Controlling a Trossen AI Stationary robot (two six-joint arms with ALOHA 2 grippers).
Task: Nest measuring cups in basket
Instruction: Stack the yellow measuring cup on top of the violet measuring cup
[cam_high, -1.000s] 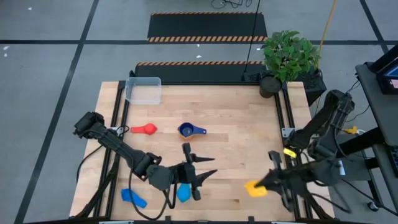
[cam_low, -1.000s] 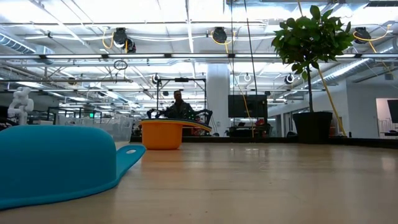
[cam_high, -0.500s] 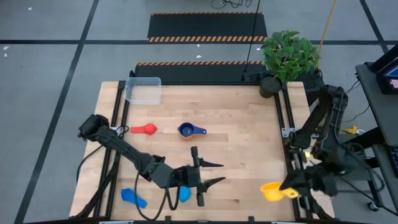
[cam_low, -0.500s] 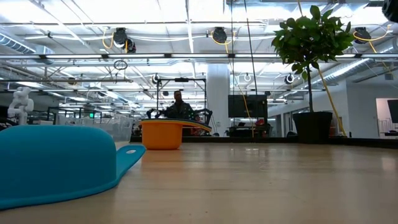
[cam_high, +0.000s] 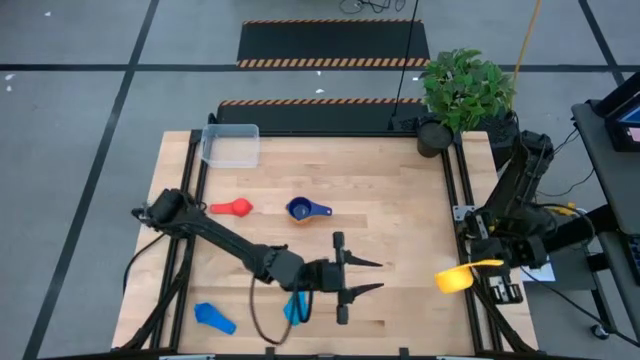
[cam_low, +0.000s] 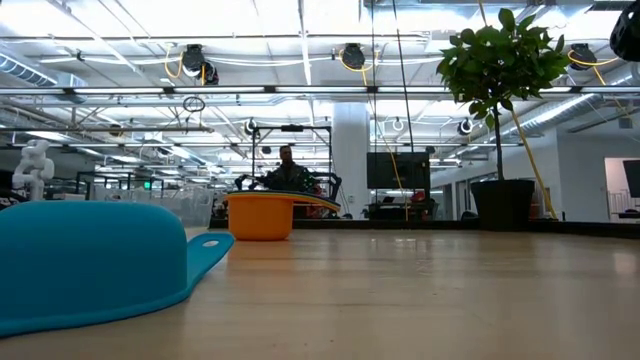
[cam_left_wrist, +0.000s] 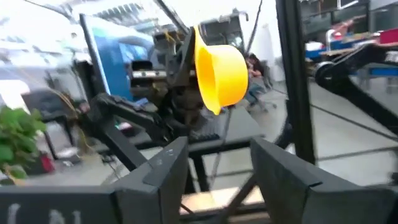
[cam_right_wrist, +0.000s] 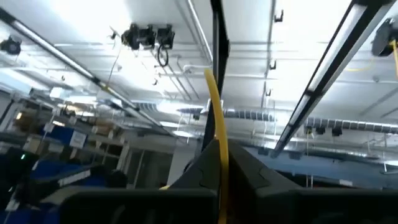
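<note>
My right gripper (cam_high: 480, 267) is shut on the yellow cup (cam_high: 453, 279) at the table's right edge. The left wrist view shows that cup (cam_left_wrist: 221, 67) farther off. My left gripper (cam_high: 378, 276) is open and points toward the table's right edge and the yellow cup; its fingers frame the left wrist view (cam_left_wrist: 217, 158). One light blue cup (cam_high: 293, 308) lies beneath the left arm, another (cam_high: 213, 318) near the near-left corner. A red cup (cam_high: 233, 207) and a navy cup (cam_high: 304, 210) lie mid-table. The clear basket (cam_high: 231, 144) stands at the far-left corner. An orange cup (cam_low: 262, 216) shows under the navy cup. My right gripper pinches the yellow cup's flat handle (cam_right_wrist: 217, 134) between its two fingers; the handle shows edge-on between them. The cup is lifted clear of the table and tipped on its side, with its bowl (cam_left_wrist: 221, 67) sticking out past the fingers toward the table's left.
A potted plant (cam_high: 462, 92) stands at the table's far-right corner. A light blue cup (cam_low: 90, 262) lies upside down close to the low camera. A person (cam_low: 287, 172) sits in the room behind. Bare wood (cam_high: 400, 200) lies between the navy cup and the right edge.
My right gripper has carried the yellow cup up off the table and toward the right edge, tipping it on its side. My left gripper, still open, has moved toward the table's right, passing over the light blue cup.
</note>
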